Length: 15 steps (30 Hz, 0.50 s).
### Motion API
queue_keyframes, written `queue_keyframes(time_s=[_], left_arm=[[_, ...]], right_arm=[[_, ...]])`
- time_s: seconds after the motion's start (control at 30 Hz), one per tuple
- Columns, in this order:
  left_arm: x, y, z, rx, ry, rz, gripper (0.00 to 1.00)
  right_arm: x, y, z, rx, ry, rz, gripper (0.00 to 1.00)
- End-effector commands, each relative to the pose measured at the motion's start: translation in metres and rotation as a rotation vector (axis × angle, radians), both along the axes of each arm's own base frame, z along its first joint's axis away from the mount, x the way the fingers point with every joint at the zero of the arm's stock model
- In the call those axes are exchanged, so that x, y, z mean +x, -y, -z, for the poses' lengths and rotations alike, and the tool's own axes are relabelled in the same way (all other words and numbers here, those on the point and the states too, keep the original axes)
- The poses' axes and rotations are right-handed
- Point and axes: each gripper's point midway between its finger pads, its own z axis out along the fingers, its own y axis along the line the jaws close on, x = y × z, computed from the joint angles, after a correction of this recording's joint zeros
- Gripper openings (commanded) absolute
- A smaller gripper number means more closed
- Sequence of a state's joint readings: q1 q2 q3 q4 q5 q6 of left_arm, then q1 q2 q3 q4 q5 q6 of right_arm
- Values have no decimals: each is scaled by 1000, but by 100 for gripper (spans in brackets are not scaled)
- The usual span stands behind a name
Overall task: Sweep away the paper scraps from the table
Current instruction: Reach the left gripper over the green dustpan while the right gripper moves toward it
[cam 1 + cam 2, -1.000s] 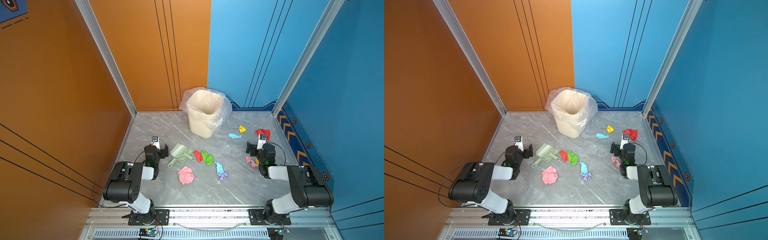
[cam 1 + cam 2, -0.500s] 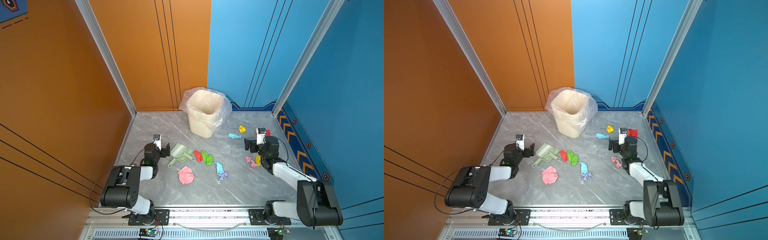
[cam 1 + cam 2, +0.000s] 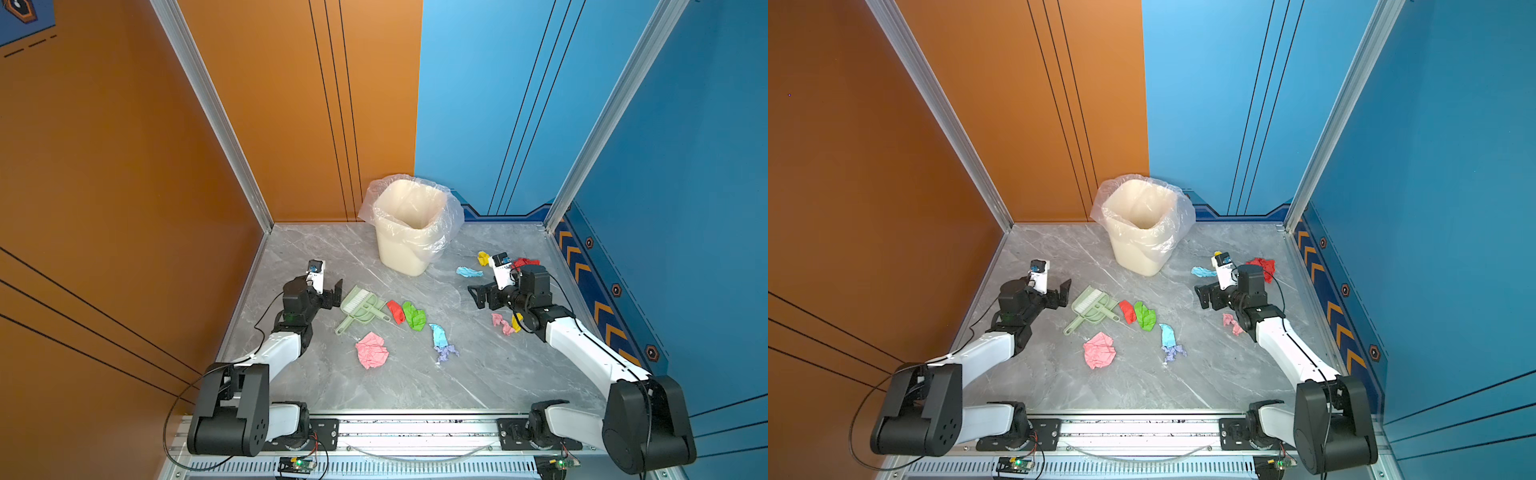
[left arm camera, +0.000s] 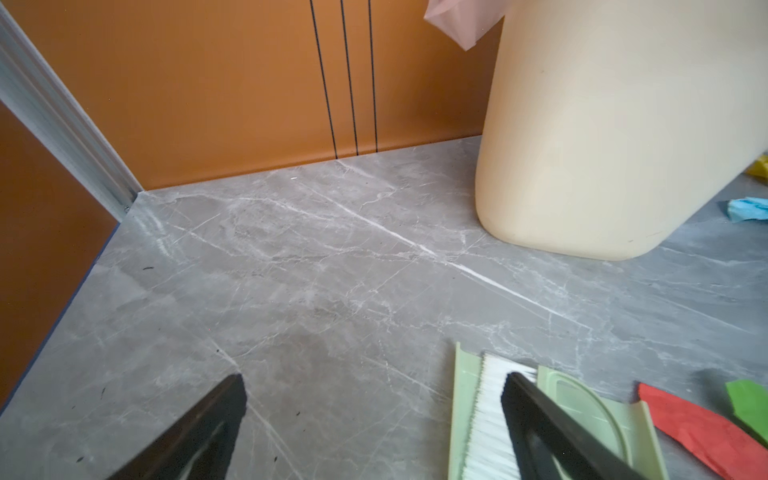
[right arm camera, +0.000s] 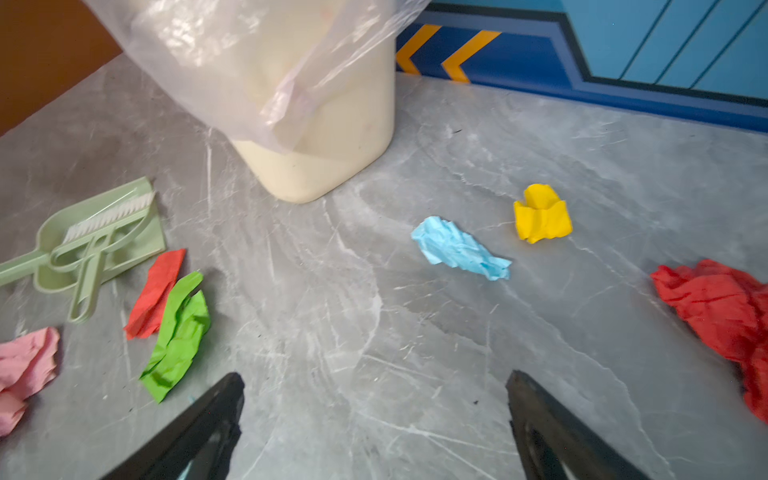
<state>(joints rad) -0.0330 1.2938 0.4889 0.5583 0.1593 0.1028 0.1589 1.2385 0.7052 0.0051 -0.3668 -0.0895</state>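
Note:
Paper scraps lie scattered on the grey marble table. A pink wad, a red one, a green one, light blue and lilac sit mid-table. Another light blue scrap, a yellow one and a red one lie further right. My left gripper is open and empty, one finger over the brush bristles. My right gripper is open over bare table, pointing towards the middle.
A pale green dustpan with its brush lies beside the left gripper. A cream bin with a clear liner stands at the back centre. Small pink and yellow scraps lie under the right arm. Walls close in three sides.
The right arm has stretched forward and its gripper has swung left towards the middle. The left gripper has risen a little, beside the dustpan. Both stay open.

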Motion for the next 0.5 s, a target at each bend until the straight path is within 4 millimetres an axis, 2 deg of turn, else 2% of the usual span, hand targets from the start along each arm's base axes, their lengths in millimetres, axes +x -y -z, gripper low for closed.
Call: queue_keyframes(time_s=[0.0,0.13,0.2,0.3,0.47], left_arm=[[0,26,-17,14,-7,151,98],[-15,59,-20,123,41,382,98],[-20,68,-20,199,76,435,98],[-21,71,-19,273,76,474,98],[-30,83,-12,400,18,645,98]], right_arm=[[-15,-21,-5,2,-30,-101,100],[-25,-39,-16,49,-9,-167,100],[-30,-45,-19,56,4,-191,100],[-36,-48,-21,50,10,-205,100],[-41,-52,-22,48,15,-220,100]])
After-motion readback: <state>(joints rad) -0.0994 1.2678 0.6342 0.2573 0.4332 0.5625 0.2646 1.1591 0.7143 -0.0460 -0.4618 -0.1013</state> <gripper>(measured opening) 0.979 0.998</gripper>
